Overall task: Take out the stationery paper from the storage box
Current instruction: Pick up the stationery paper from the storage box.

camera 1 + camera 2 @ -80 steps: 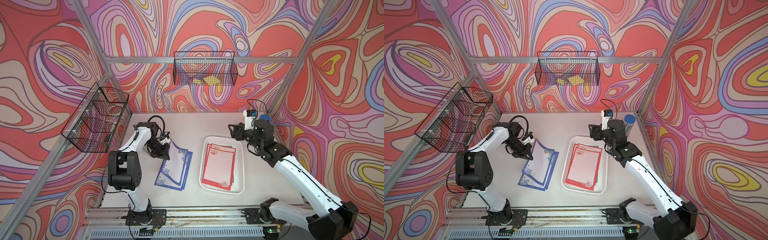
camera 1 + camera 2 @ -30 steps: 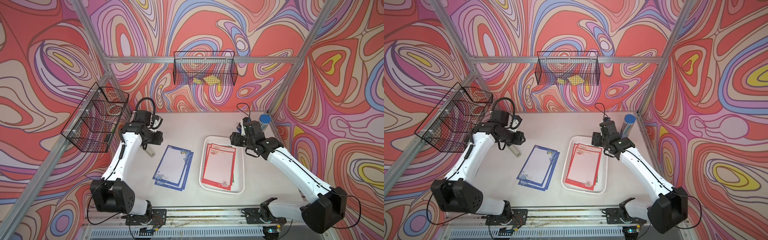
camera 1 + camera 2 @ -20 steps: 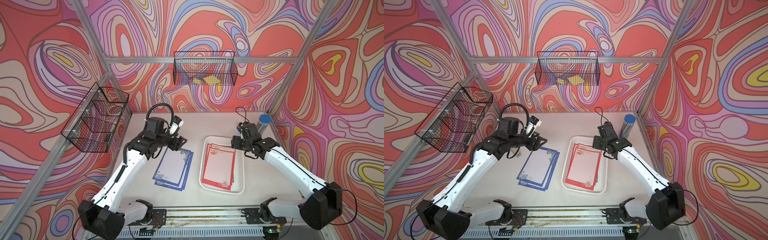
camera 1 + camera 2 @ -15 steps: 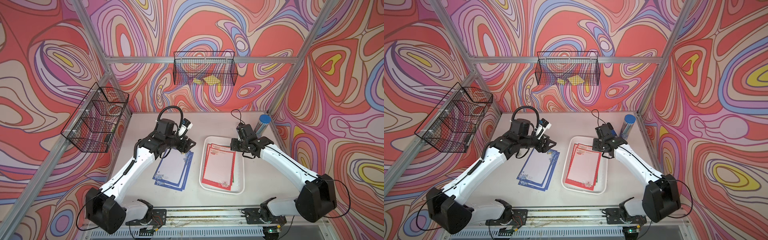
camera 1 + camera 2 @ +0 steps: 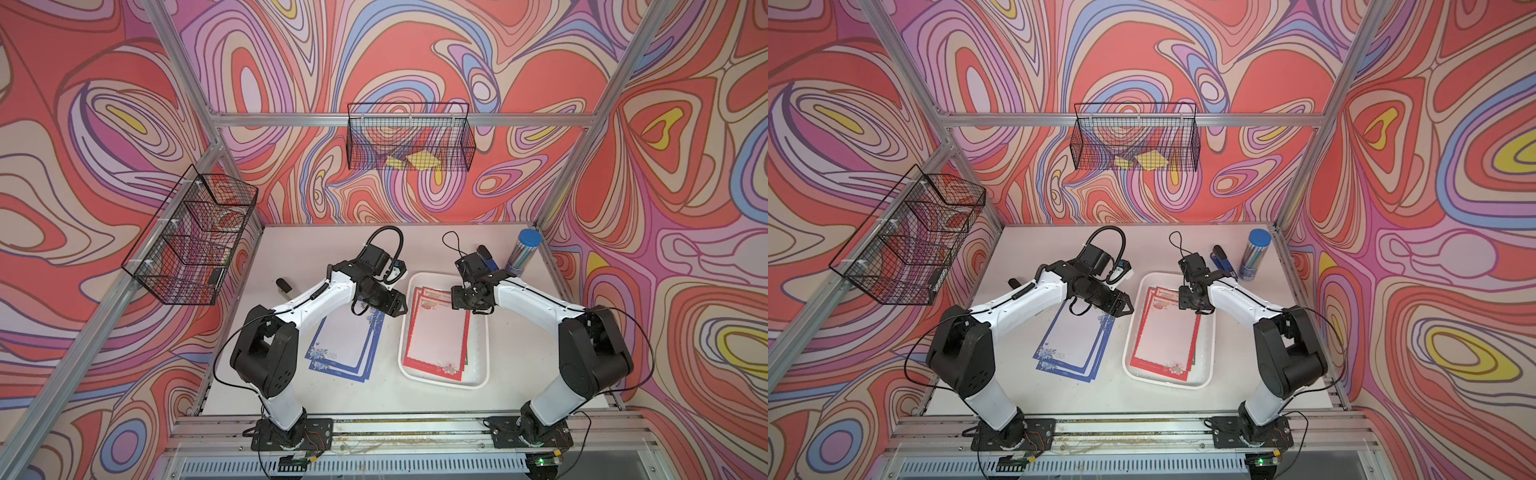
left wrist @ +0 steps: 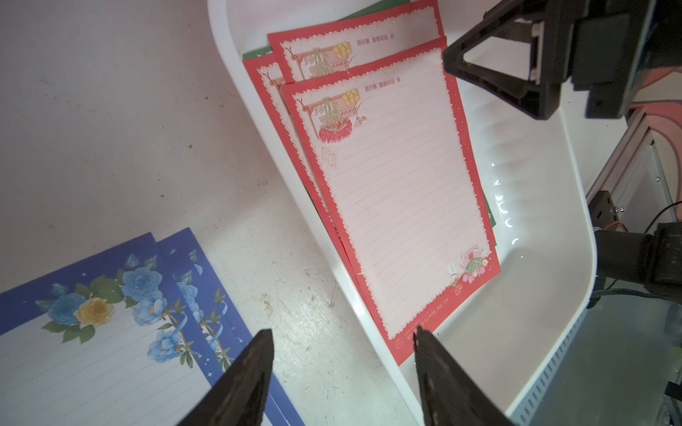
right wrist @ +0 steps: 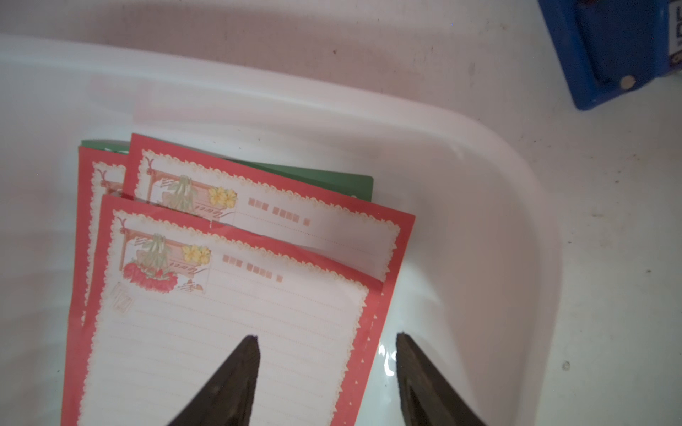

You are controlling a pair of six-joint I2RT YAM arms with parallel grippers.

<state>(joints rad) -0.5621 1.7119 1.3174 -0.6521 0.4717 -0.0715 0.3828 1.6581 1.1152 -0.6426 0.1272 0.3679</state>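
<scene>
We are looking down on a white table where two robot pincers are reaching toward each other across a shallow white storage box.

The left pincer is hovering with its fingers apart and nothing between them. Below it we are seeing bare table and the box's raised rim, which is standing between this pincer and the paper inside. On its outer side, blue-bordered sheets are lying flat on the table, outside the box. Farther out on that side, a small dark object is resting on the table.

The right pincer is hanging over the box's far end, fingers apart and gripping nothing. One finger is over the top sheet and the other is over bare box floor. We cannot tell whether either is touching.

Just behind this pincer, outside the box, a blue object is lying. Farther behind, a cylinder with a blue lid is standing upright.

High above both pincers, two black wire baskets are hanging on the walls: one at the side and one at the back, which is holding yellow paper pieces.

The stationery paper, red-bordered lined sheets, is lying flat in the box, loosely fanned over green sheets. Its long axis is following the box's long sides. The flowered header end is lying nearest the right pincer, and the other end is pointing toward the front rail.
</scene>
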